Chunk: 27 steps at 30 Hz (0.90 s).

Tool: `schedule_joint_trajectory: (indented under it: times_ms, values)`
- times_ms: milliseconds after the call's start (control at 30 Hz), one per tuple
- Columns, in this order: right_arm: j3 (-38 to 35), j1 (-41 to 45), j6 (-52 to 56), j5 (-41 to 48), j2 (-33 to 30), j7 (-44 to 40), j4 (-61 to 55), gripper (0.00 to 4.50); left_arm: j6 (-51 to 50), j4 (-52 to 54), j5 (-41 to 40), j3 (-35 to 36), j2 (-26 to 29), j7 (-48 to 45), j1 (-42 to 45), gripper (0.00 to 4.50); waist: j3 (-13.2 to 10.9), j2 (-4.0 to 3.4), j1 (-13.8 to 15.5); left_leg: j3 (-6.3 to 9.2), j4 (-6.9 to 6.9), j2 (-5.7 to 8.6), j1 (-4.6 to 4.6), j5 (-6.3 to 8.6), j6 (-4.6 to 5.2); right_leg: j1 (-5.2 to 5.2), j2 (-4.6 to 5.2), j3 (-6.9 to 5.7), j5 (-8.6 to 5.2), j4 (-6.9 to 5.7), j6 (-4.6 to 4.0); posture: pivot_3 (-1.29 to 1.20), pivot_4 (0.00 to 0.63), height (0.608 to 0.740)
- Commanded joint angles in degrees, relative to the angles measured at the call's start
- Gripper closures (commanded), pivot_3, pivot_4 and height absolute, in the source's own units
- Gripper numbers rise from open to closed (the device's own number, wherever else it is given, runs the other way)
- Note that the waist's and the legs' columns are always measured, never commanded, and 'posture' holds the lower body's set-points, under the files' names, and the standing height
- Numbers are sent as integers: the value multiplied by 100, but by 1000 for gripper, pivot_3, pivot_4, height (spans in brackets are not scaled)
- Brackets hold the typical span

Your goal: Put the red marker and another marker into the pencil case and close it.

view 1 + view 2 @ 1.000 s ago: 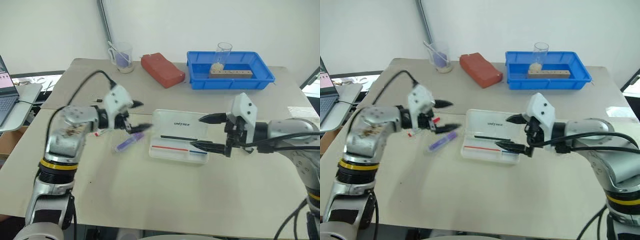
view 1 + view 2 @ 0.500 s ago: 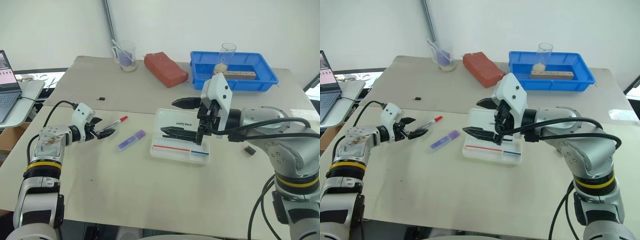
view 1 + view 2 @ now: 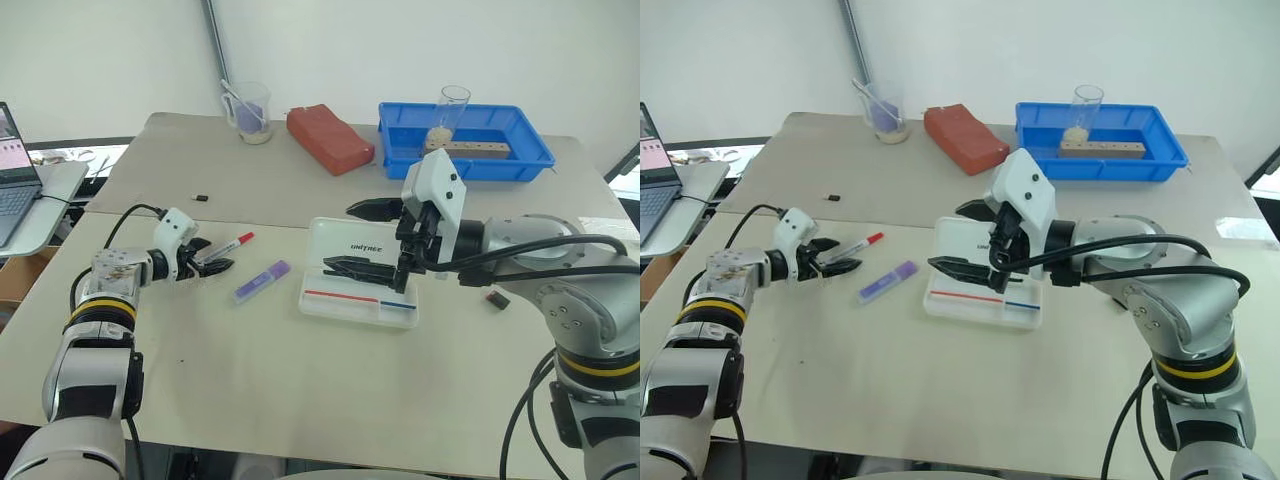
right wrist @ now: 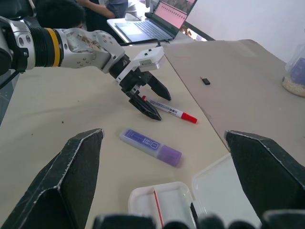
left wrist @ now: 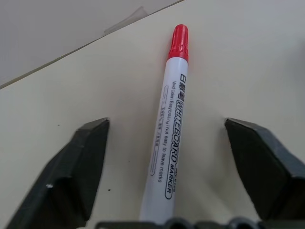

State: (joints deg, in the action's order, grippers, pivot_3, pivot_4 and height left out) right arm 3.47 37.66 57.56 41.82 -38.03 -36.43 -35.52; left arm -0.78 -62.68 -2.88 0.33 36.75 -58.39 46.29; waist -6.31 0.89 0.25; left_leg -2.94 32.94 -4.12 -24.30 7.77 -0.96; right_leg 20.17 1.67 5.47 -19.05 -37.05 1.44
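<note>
The left gripper (image 3: 213, 262) sits low on the table (image 3: 300, 390) at the left, its 2 black fingers spread on either side of the red marker (image 5: 167, 143) without touching it. The marker's white barrel reads "WHITEBOARD MARKER" and "Vivid Colour! not easy to leave marks" in black, and its red cap points to the far right. Just right of it lies another marker (image 3: 262, 281), a chunky purple one with a lilac body. Further right, the pencil case (image 3: 340, 300) lies open, translucent white, with black "UNITREE" lettering; a thin red-and-blue stick (image 3: 358, 298) lies inside. The right gripper (image 3: 352, 238) hovers above it, fingers wide and empty.
</note>
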Motion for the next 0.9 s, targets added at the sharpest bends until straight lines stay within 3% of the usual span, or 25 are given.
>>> schedule_joint_trajectory:
  times_ms: [33, 167, 200, 333, 433, 567, 733, 800, 900]
  values:
    - [-213, 59, -27, 47, -110, 22, -134, 0, 159, -136, 101, -6, 19, -26, 84, 2317, 0, 0, 2, 0, 0, 0, 0, 0, 0, 0, 0, 0, 0, 0, 0, 0, 150, 740]
    - [-233, 21, -74, 29, -191, 7, -96, 0, 203, -137, 129, 12, 50, -48, 73, 4273, 0, 0, -1, 0, 0, 0, 1, 0, 0, 0, 0, 0, 0, 0, 0, 0, 150, 740]
    - [-232, 13, -88, 14, -205, 5, -87, 0, 222, -112, 124, 21, 65, -54, 68, 4381, 0, 0, -1, 0, 0, 0, 1, 0, 0, 0, 0, 0, 0, 0, 0, 0, 150, 740]
    - [-274, -76, -146, -33, -304, -29, -65, 0, 220, 228, -1, 125, 138, -119, 128, 4378, 0, 0, 2, 0, -1, 0, 0, 0, 0, 0, 0, 0, 0, 0, 0, 0, 150, 740]
    - [-437, -277, -177, -58, -538, -107, -74, 0, -43, 1140, -224, 168, 250, -543, 124, 4378, -1, 6, 22, 0, 0, -1, -5, 0, 0, 2, 0, -1, 0, 0, -1, 0, 150, 740]
    - [-677, -1125, -461, -318, -1234, -469, -247, 0, -1075, 3707, -733, -45, 559, -1415, -314, 4378, 0, 5, 25, -3, 0, -1, -9, 0, -1, -2, 3, -1, 0, 5, -1, 0, 150, 740]
    - [-1081, -1813, -494, -186, -1488, -599, -472, 0, -2209, 5747, -1232, -481, 960, -2197, -717, 4378, 11, -19, -51, -4, -3, -5, 5, 0, -1, -8, -4, 9, -3, 2, -6, 0, 150, 740]
    - [-1134, -1952, -513, -200, -1490, -580, -501, 0, -2129, 6074, -1201, -760, 822, -2267, -749, 4378, 12, -19, -90, 0, -3, -10, 9, -1, -1, -9, -13, 11, -6, 1, -9, 0, 150, 740]
    - [-1126, -2141, -576, -302, -1414, -478, -522, 0, -1553, 5813, -745, -1292, 154, -1894, -494, 4378, 12, -19, -60, 2, 1, -12, 12, -1, -1, -15, -16, 11, -8, 2, -11, 0, 150, 740]
